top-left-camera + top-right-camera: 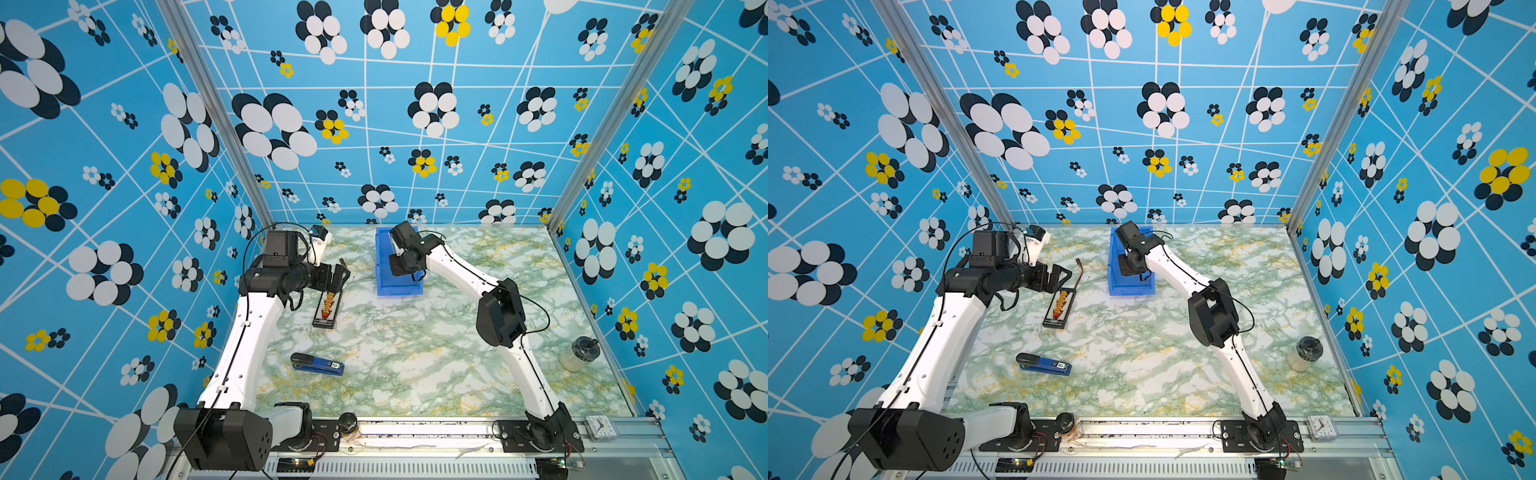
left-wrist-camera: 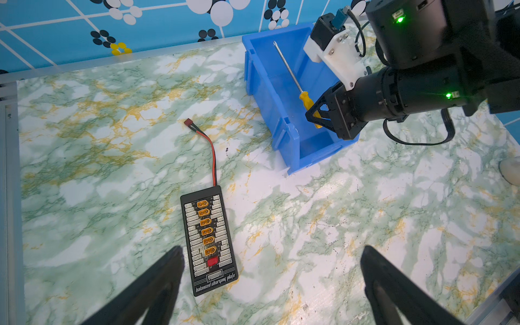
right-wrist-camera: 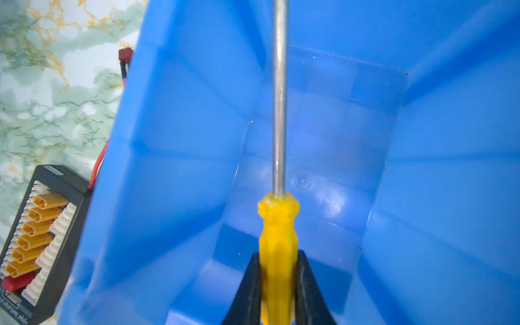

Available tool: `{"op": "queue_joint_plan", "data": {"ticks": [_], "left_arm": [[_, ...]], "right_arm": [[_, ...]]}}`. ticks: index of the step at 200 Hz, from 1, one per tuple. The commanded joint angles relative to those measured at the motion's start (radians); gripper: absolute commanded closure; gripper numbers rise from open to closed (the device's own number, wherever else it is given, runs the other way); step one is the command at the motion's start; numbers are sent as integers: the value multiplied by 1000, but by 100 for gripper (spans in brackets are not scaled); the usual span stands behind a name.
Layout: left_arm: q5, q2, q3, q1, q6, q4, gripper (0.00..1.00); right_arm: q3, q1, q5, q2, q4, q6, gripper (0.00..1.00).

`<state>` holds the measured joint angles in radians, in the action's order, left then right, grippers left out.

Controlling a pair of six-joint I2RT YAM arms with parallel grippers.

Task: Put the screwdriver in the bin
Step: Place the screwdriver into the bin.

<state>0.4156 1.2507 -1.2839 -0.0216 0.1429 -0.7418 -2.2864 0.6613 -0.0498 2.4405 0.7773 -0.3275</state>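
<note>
Both wrist views, right hand gripping screwdriver over bin, unseen from above, left hand open

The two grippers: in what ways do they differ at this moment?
The left gripper is open and empty; the right gripper is shut on the screwdriver, at its yellow handle. The left gripper hangs over the table near the charging plate; the right gripper reaches into the bin. Both are black.

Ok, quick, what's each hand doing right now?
Left hand: open, empty.
Right hand: closed on the screwdriver, over the bin.
</note>
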Motion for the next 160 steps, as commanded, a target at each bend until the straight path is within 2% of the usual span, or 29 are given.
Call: {"op": "queue_joint_plan", "data": {"ticks": [1, 74, 160], "left_arm": [[26, -5, -7, 10, -14, -17, 1], [19, -8, 1, 17, -11, -4, 1], [14, -6, 1, 18, -6, 4, 1]], "right_arm": [[-50, -6, 20, 38, -16, -26, 88], [-129, -5, 49, 127, -16, -65, 88], [-145, -5, 68, 176, -14, -79, 85]]}}
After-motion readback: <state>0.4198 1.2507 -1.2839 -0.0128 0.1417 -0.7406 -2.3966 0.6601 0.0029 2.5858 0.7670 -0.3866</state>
